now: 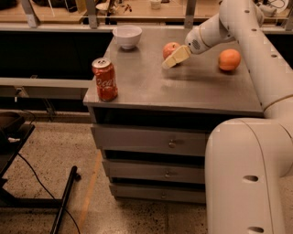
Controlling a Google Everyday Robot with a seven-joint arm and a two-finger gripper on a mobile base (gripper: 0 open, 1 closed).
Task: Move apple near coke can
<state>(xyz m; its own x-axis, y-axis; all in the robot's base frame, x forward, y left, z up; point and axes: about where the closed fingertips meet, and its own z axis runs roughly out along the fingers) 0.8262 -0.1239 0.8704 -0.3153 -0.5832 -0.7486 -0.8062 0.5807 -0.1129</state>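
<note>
- The gripper (pixel 176 57) hangs low over the back of the desk (pixel 183 93), its pale tip slanting down to the left.
- Seen from this side, the jaws show as one cream slab. I cannot tell whether they are open or closed, or whether they grip anything.
- The apple (pixel 168 46) sits on the desk right at the jaws, behind them and up-left. The tip overlaps its lower right edge in this view.
- The arm (pixel 249 32) comes in from the upper right, and its white base (pixel 247 178) fills the lower right corner.
- An orange (pixel 229 59) lies on the desk to the right of the gripper, apart from it.
- A white bowl (pixel 127 36) stands at the back left of the desk, near the apple.
- The can (pixel 105 79) stands upright at the front left corner, well apart from the apple.
- The desk has a grey top, with drawers (pixel 151 142) stacked below it.
- The floor (pixel 46 183) is speckled stone. A black cable (pixel 34 176) and a dark bar (pixel 64 201) lie on it at the left.
- A wooden counter (pixel 55 11) runs behind the desk.
</note>
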